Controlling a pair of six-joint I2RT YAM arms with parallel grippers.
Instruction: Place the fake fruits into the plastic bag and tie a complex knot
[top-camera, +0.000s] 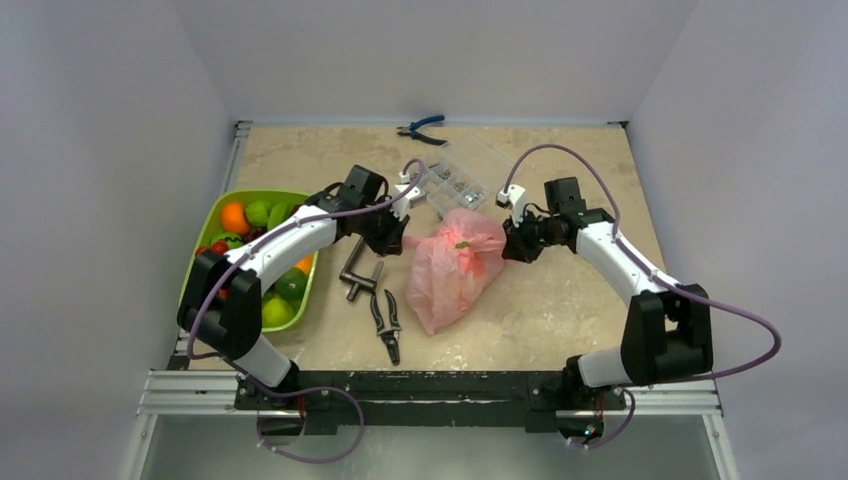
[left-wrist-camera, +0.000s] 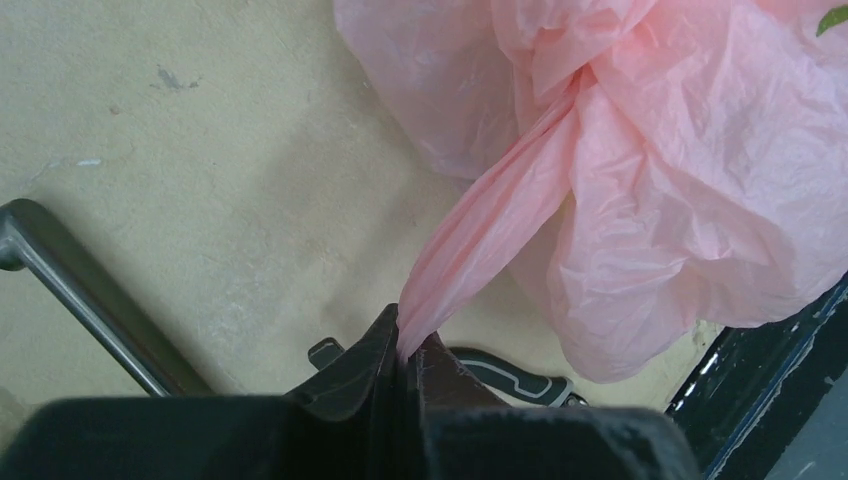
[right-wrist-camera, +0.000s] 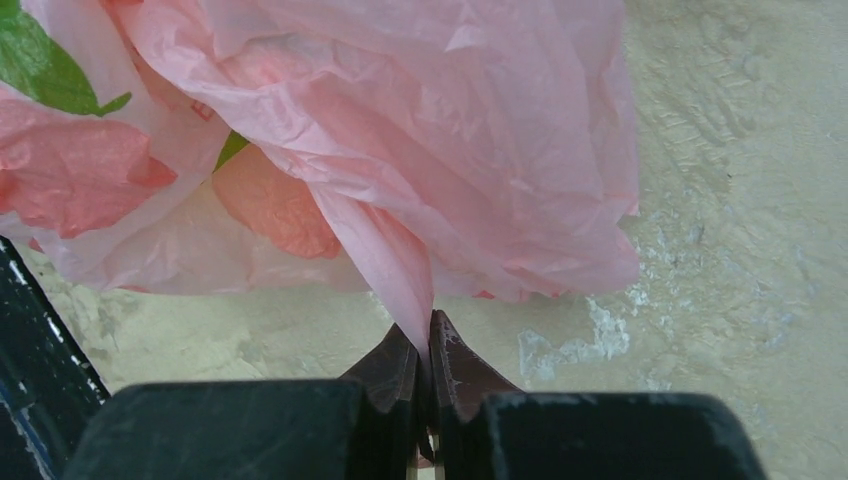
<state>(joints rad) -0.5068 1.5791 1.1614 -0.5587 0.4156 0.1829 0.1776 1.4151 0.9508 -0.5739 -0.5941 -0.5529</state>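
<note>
The pink plastic bag (top-camera: 455, 265) lies on the table's middle, bulging with fruit; a red shape and a green leaf show through its film (right-wrist-camera: 70, 180). My left gripper (top-camera: 400, 238) is shut on a twisted strand of the bag's left handle (left-wrist-camera: 480, 240). My right gripper (top-camera: 512, 243) is shut on a strand of the bag's right side (right-wrist-camera: 390, 260). The two strands meet at a bunched gather (left-wrist-camera: 575, 85) on top of the bag; whether it is a knot I cannot tell. More fake fruits (top-camera: 250, 215), orange, green and red, lie in the lime-green tray at left.
The lime-green tray (top-camera: 198, 255) sits at the left edge. A metal T-handle tool (top-camera: 358, 275) and black pliers (top-camera: 387, 325) lie just left of the bag. A clear parts box (top-camera: 465, 180) and blue pliers (top-camera: 422, 128) lie at the back.
</note>
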